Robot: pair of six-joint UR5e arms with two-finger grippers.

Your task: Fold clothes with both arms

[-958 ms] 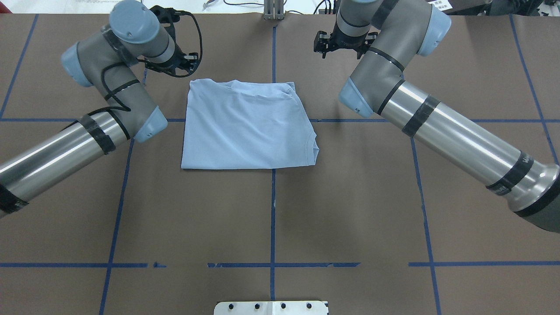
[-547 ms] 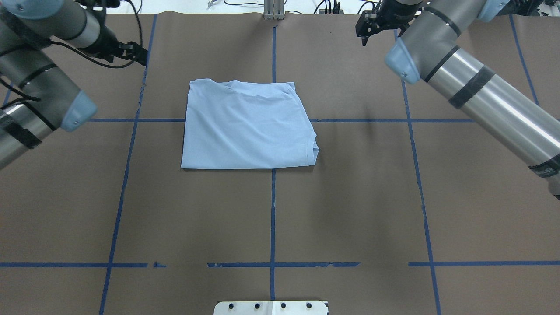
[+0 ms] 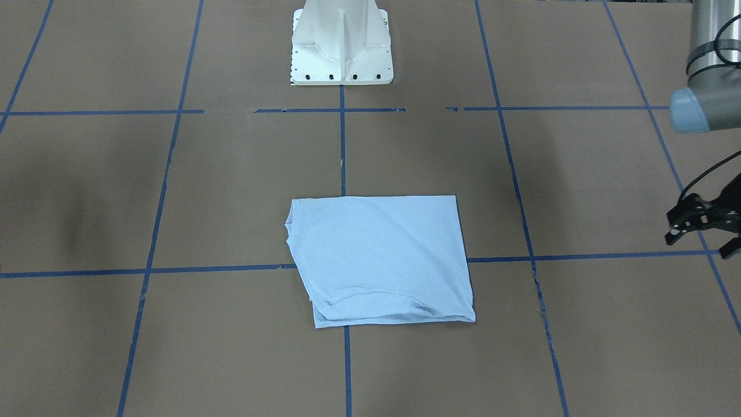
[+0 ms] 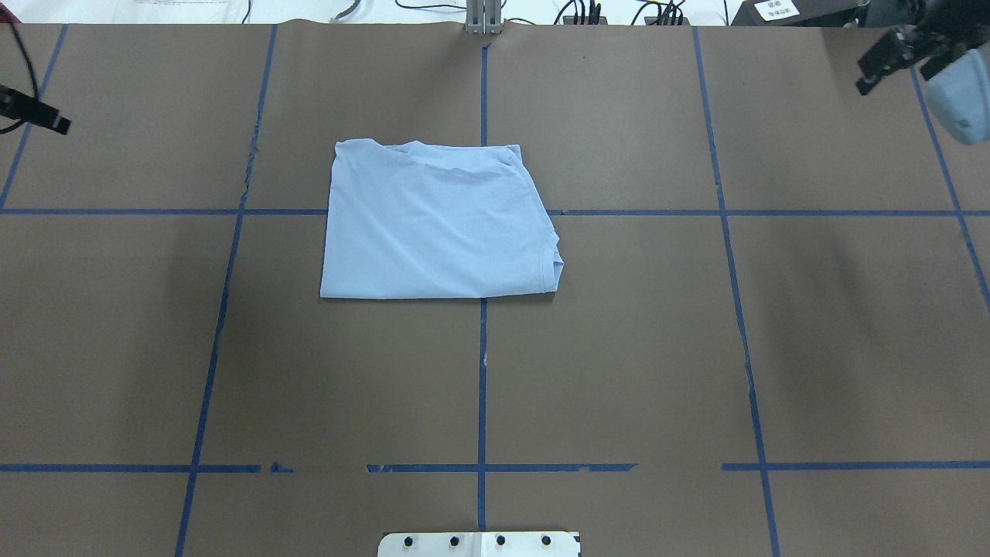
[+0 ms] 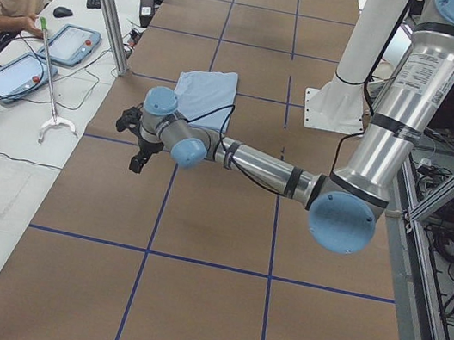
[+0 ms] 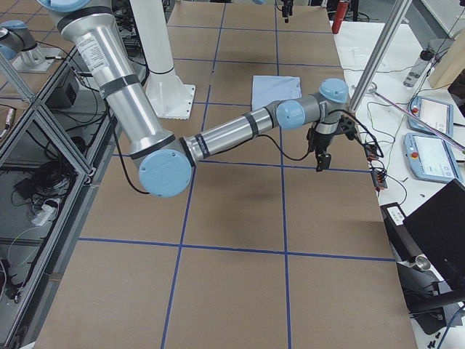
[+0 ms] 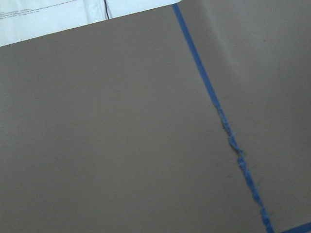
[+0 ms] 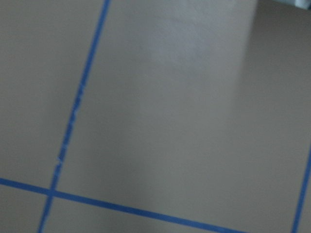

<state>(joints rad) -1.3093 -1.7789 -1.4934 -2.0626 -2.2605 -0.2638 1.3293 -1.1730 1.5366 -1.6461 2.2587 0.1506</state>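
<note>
Blue T-shirt (image 4: pixel 433 224) lies folded flat mid-way along the table (image 4: pixel 619 348), its long axis running left-right, collar (image 4: pixel 555 261) along the side away from the robot. Left claw (image 3: pixel 700 243) is released, well apart; right claw (image 4: pixel 889 60): the same.

Readable text: none; every mark below is too small or too blurred to read.
White label (image 4: pixel 776 9): sits on a black box (image 4: pixel 820 11) at the far table edge. Dark characters in two short rows, illegible.
Printed sheet (image 7: pixel 48 17): white paper with faint grey lines of print along its top, illegible.
Left arm (image 5: pixel 271 167): pale sticker (image 5: pixel 413 72) on the upright tube, lettering unreadable.
Right arm (image 6: pixel 225 131): like sticker (image 6: pixel 91 49) on its upright tube, unreadable.
Tablets (image 5: pixel 76 42): lit screens on the side desk, content not legible.
</note>
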